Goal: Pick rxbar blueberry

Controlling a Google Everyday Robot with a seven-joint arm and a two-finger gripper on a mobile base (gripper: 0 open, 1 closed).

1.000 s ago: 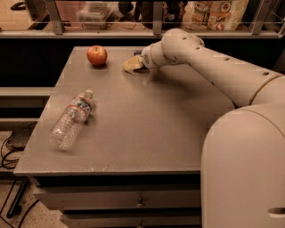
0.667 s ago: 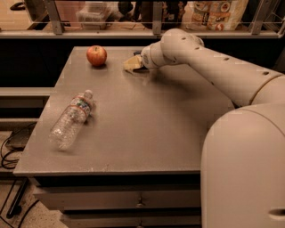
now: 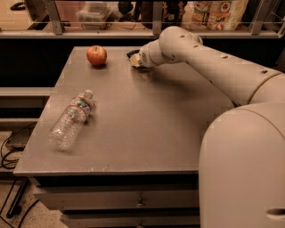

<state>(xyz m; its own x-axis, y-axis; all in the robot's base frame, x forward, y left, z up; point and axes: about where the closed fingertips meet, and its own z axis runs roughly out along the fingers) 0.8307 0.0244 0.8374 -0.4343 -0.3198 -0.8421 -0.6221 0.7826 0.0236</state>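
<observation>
The rxbar blueberry (image 3: 132, 54) shows as a small dark flat shape at the far edge of the grey table (image 3: 147, 124), to the right of the red apple (image 3: 96, 55). Most of it is hidden by my gripper (image 3: 136, 61), which is low over the table, right on or against the bar. The cream arm (image 3: 209, 58) reaches in from the right. A clear plastic water bottle (image 3: 71, 119) lies on its side near the left edge, well away from the gripper.
A railing and a shelf with bags and containers (image 3: 213, 13) run behind the table's far edge. Drawers (image 3: 133, 202) sit under the front edge. Cables (image 3: 9, 147) lie on the floor at the left. My body (image 3: 245, 164) fills the lower right.
The gripper stays at the bar by the far edge, and its fingers have just closed. The apple and the bottle have not moved.
</observation>
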